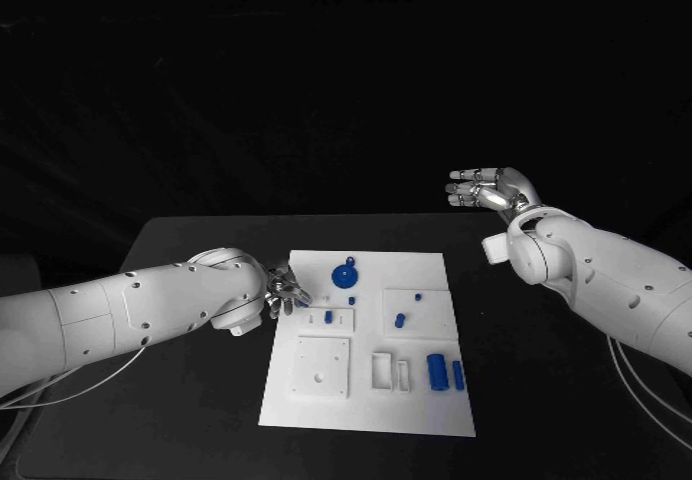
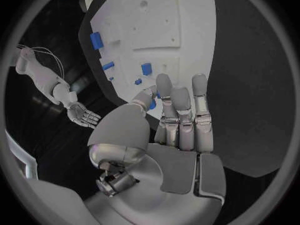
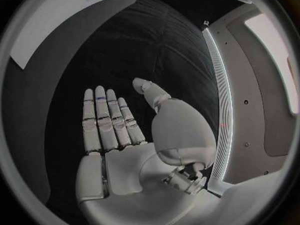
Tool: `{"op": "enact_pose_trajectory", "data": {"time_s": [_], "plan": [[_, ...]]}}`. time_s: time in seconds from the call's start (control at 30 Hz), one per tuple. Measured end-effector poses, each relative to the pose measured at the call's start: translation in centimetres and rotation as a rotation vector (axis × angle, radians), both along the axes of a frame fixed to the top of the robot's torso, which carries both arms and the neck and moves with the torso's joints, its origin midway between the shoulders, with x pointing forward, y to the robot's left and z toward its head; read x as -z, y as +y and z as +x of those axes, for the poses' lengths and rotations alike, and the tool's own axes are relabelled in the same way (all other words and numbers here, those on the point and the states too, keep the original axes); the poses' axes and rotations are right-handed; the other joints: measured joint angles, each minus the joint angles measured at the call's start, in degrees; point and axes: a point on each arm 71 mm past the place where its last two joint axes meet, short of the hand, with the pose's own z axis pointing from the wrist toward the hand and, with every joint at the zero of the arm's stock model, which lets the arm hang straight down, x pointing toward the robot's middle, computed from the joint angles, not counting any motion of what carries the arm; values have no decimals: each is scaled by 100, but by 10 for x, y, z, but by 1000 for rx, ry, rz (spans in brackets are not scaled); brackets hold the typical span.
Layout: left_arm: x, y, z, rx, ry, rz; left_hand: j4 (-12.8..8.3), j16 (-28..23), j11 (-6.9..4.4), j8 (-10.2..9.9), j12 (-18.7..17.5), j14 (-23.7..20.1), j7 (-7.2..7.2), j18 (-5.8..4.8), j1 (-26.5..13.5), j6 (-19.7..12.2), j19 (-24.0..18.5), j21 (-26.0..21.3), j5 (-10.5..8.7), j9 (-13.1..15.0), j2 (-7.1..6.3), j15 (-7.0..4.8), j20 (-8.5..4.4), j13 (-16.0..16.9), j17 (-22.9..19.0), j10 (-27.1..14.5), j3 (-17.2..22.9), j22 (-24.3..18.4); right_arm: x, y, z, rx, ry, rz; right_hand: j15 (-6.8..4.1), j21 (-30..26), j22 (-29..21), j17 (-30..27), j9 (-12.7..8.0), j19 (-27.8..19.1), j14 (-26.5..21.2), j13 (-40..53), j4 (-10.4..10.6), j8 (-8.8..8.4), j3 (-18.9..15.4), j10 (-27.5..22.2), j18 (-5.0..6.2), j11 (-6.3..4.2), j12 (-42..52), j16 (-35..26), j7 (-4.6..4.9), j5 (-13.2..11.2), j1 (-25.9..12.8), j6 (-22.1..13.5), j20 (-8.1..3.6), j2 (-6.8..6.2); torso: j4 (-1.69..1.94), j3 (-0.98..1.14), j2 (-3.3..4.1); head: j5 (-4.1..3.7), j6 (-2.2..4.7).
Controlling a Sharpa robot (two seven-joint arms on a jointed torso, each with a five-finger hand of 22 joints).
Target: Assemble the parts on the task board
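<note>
Your task board (image 1: 368,345) lies mid-bench (image 1: 188,240) with blue parts (image 1: 436,372) scattered on it. Your left robot hand (image 1: 284,295) hovers at its left edge, fingers partly closed on a small blue part. Your right robot hand (image 1: 490,188) hangs raised, well apart, fingers spread and empty.

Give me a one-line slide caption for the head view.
Left hand hovers at the white task board's left edge near the blue parts; right hand is raised open, away from the board.
</note>
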Motion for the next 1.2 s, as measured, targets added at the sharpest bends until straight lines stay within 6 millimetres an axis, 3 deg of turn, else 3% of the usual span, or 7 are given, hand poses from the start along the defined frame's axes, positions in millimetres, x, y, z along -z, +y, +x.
{"op": "enact_pose_trajectory", "data": {"time_s": [0.27,1.2], "plan": [[6,-9,-1,39,0,22,-21,-29,0,-12,0,0,0,0,9,0,0,0,0,-2,9,0,0,-17,12,0,-10,-1,1,1,0,-3,2,1,0,0,0,0,0,0,0,0,0,0,0,0,0,0,0,0,0,0,0,0,0,0,-8,9,4,-9,-19],[17,-17,-2,146,10,95,-28,-29,0,-91,0,0,1,0,33,1,0,0,-25,9,32,0,1,-28,35,0,-6,-2,1,2,0,-9,5,2,0,0,0,0,0,0,0,0,-14,0,-14,0,0,0,0,0,-22,0,0,-18,0,0,-1,7,1,-29,-53]]}}
